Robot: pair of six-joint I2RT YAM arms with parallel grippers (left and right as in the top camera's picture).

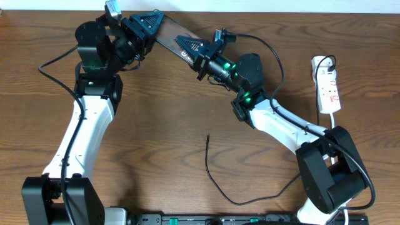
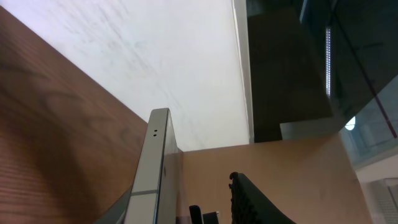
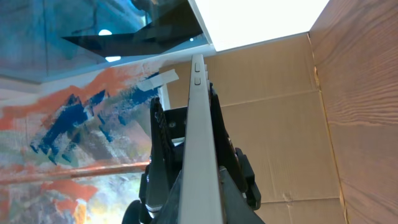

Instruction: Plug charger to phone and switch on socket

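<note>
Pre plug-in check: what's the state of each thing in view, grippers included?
phone: held up between both grippers, nothing plugged into it.
charger: lying loose on the table, tip free, held by neither gripper.
socket: flat on the table, switch position too small to tell.
left gripper: open, with a gap beside the phone.
right gripper: shut on the phone.

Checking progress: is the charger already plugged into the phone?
No, the charger lies on the table, its tip free, away from the phone.

Brown wood-grain table (image 1: 162,112), cardboard panels (image 3: 280,143), colourful mountain mural (image 3: 68,118), bright white panel (image 3: 261,18)
</note>
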